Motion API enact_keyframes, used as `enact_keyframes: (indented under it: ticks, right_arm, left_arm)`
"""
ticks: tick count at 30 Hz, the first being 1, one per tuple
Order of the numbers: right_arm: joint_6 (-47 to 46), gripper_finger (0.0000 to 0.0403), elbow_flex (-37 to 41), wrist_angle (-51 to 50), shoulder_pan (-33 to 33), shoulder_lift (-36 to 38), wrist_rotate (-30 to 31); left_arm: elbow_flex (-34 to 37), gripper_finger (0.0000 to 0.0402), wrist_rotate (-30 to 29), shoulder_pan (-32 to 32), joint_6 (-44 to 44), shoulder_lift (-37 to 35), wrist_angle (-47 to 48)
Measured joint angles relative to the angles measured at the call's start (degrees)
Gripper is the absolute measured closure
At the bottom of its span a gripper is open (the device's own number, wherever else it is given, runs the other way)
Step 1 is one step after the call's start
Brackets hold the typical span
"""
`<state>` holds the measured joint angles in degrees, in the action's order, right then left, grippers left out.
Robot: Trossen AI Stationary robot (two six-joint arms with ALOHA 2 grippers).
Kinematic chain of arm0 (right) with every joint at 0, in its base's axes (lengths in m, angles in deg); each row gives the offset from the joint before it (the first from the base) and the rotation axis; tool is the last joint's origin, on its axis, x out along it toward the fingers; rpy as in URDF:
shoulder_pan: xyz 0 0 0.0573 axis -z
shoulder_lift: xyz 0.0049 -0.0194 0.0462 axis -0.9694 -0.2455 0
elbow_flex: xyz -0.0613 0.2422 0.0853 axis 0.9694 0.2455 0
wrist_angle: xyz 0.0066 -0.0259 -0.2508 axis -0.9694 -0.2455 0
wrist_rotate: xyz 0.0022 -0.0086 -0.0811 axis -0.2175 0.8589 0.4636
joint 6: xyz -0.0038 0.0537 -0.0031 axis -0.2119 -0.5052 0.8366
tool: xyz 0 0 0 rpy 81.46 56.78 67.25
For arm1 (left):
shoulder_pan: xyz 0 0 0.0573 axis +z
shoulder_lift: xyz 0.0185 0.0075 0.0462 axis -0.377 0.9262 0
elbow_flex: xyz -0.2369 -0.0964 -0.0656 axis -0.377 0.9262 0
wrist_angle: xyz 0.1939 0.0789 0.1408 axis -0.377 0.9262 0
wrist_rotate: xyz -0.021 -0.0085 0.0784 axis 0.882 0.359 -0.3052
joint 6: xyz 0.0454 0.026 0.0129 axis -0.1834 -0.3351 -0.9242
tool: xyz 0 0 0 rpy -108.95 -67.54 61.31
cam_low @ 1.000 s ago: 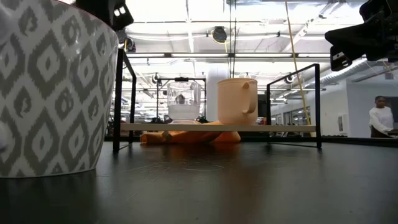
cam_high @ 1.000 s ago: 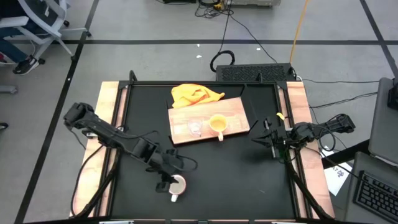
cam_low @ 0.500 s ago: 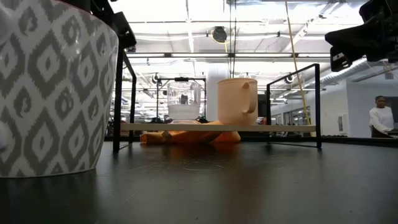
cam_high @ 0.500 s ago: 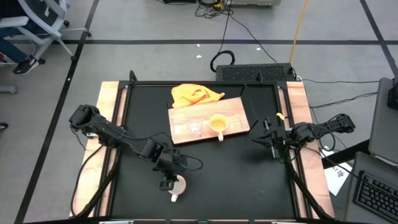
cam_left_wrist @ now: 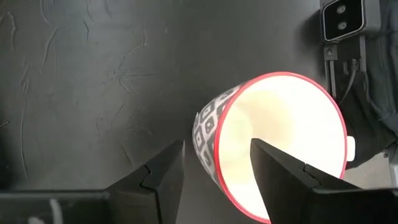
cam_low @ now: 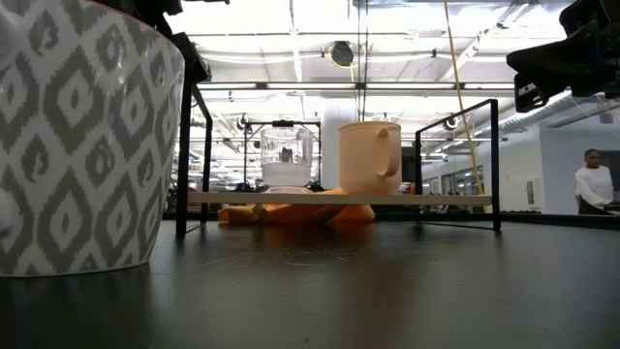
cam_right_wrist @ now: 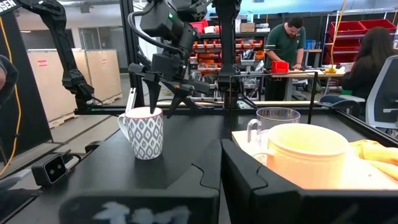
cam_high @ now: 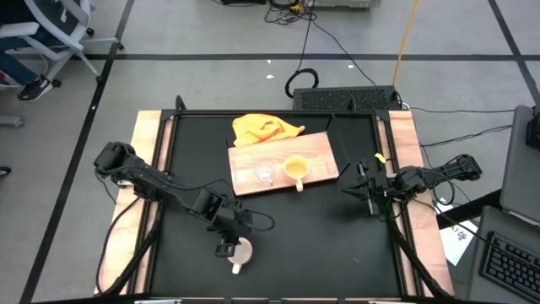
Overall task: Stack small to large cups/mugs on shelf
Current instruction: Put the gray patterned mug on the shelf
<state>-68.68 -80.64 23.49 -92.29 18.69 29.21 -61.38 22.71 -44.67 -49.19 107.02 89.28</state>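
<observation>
Shifted slightly forward over the past second, left gripper (cam_high: 229, 240) poised open above white mug (cam_high: 241, 251), upright near table's front edge, grey diamond pattern, red rim, empty; yellow mug (cam_high: 295, 168) and glass cup (cam_high: 265, 172) upright on shelf (cam_high: 321, 150); right gripper (cam_high: 361, 190) closed, empty

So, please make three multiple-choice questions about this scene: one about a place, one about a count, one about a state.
1. Where does the white patterned mug stand?
A. on the wooden board
B. on the black table, near edge
C. on the yellow cloth

2. How many vessels stand on the wooden board?
A. one
B. two
C. three

3. How is the left gripper?
A. open, over the mug's rim
B. shut on the handle
C. shut, beside the board

Answers:
1 B, the high view shows it apart from the board.
2 B, the glass cup and yellow mug.
3 A, its fingers straddle the rim.
</observation>
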Motion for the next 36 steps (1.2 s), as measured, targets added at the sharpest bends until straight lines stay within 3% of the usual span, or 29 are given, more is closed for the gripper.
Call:
enact_keyframes:
  ticks: [24, 27, 34, 36]
  right_arm:
    - [0.0, 0.0403, 0.0, -0.3, 0.0, 0.0, 0.1]
    - [0.0, 0.0403, 0.0, -0.3, 0.0, 0.0, 0.1]
    - [0.0, 0.0403, 0.0, -0.3, 0.0, 0.0, 0.1]
    - [0.0, 0.0403, 0.0, -0.3, 0.0, 0.0, 0.1]
  left_arm:
    - [0.1, 0.022, 0.0, 0.1, -4.1, 5.7, -1.0]
    - [0.1, 0.0245, 0.3, 0.0, -4.7, 5.7, -1.0]
    - [0.1, 0.0366, 0.0, 0.1, -6.4, 5.7, -0.8]
    - [0.1, 0.038, -0.2, 0.1, -6.2, 5.7, -1.7]
